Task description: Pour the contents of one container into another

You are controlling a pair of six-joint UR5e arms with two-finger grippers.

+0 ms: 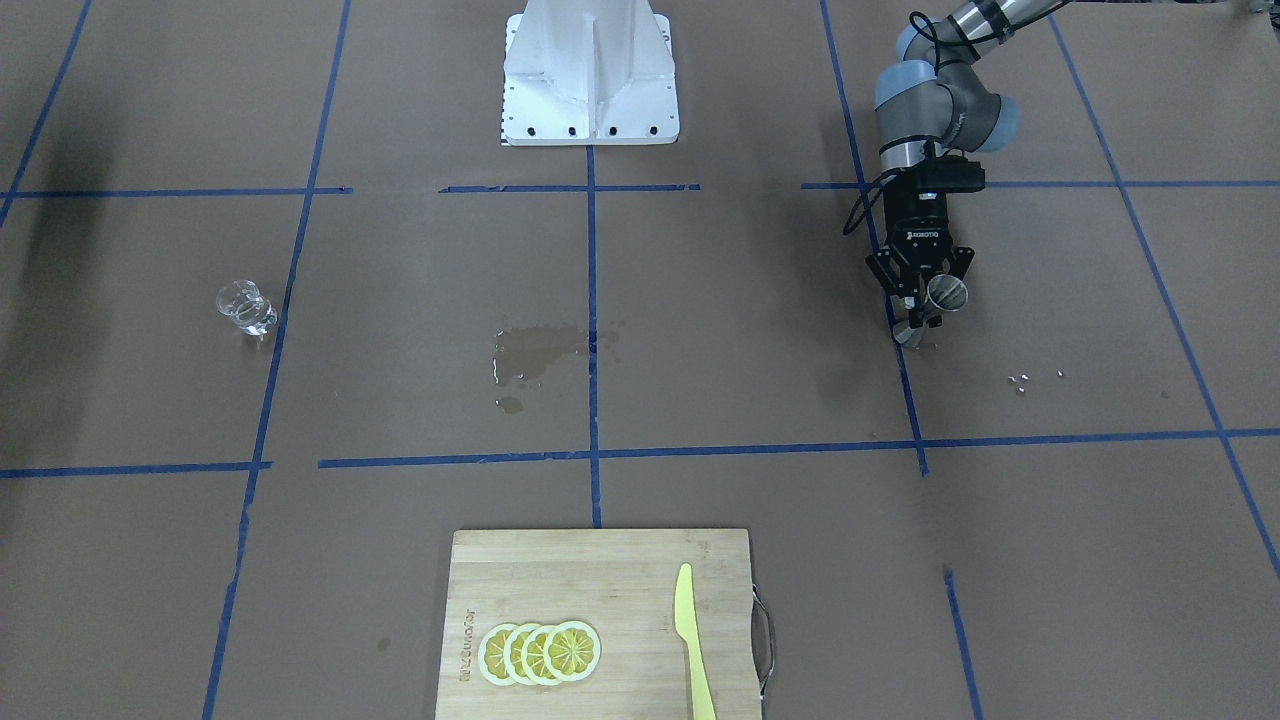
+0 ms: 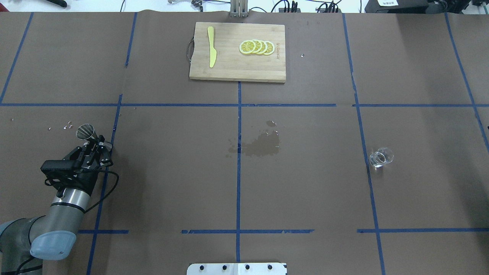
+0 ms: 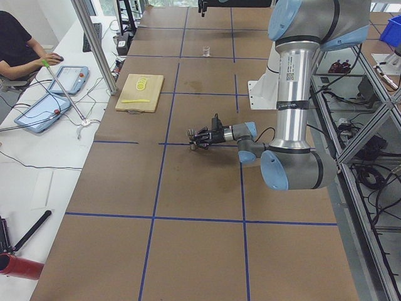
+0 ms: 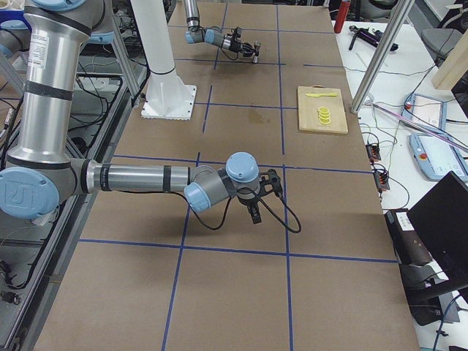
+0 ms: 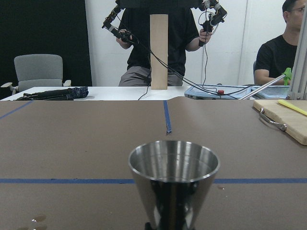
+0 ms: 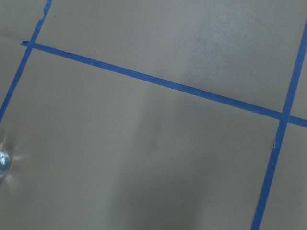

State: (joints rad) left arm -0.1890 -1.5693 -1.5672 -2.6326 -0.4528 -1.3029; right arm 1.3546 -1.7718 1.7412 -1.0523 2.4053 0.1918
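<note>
Left wrist-mounted: shiny conical metal jigger (image 5: pixel 173 184)

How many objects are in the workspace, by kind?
glass tumbler: 1
metal jigger: 1
cutting board: 1
lemon slices: 4
yellow knife: 1
Total: 8

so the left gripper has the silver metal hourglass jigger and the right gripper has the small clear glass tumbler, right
Not quite. The small clear glass tumbler stands alone on the brown table, no gripper at it, as the overhead view shows. The left gripper does hold the silver metal hourglass jigger.
</note>
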